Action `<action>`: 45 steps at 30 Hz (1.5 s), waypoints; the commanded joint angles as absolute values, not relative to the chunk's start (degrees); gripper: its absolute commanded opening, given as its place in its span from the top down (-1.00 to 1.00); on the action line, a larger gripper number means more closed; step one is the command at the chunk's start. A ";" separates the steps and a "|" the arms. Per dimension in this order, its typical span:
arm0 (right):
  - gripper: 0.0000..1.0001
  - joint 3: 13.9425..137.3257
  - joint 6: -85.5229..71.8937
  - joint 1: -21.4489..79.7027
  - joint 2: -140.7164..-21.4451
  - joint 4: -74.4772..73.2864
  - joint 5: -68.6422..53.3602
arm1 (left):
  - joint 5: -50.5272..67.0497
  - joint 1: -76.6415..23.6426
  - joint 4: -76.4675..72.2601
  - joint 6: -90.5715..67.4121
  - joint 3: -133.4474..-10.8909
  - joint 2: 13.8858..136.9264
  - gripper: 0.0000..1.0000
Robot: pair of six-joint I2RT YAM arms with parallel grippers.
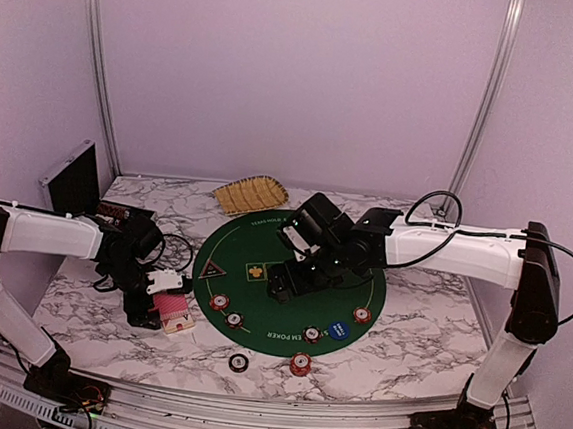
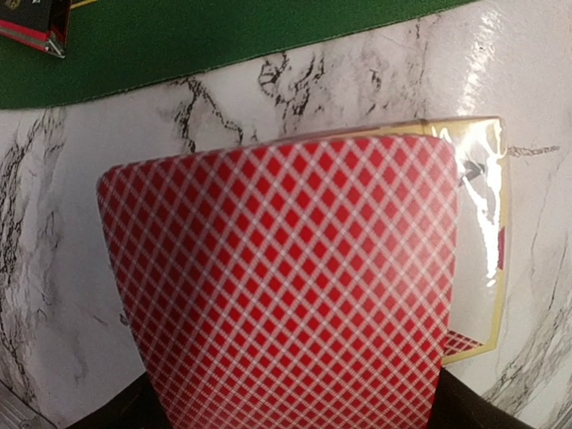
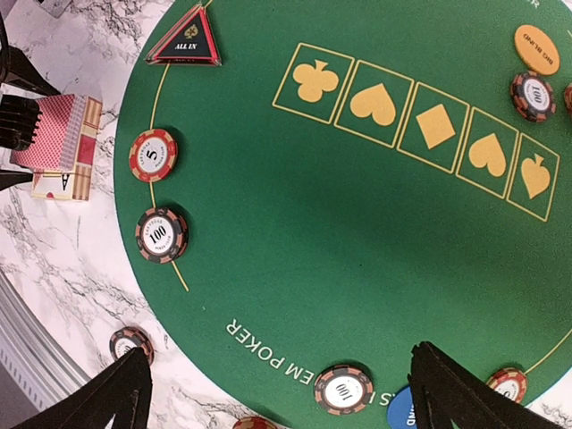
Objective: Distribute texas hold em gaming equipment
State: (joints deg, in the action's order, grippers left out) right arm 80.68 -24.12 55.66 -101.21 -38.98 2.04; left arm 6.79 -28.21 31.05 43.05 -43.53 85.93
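Striped poker chips (image 3: 162,234) on round green felt mat (image 3: 357,268); red-backed playing cards (image 2: 286,286) undealt between my left jaws, grip unclear; right jaws apart.

Surface (image 1: 405,355): white marble, grey-black veining.
Round mat (image 3: 357,268): green, yellow suit boxes, white lettering.
Cards (image 2: 286,286): red backs, white diamond lattice.
Red chip (image 3: 153,155): white edge stripes.
Dark chip (image 3: 161,234): salmon stripes, white centre.
Triangular button (image 3: 185,40): black, red edge.
Orange button (image 3: 536,49).
Blue button (image 1: 337,330).
Basket (image 1: 251,193): yellow weave.
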 commanded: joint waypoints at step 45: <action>-0.87 71.41 -35.94 53.85 -99.35 -15.03 -18.45 | 7.60 -29.23 35.62 40.52 -46.63 78.37 1.00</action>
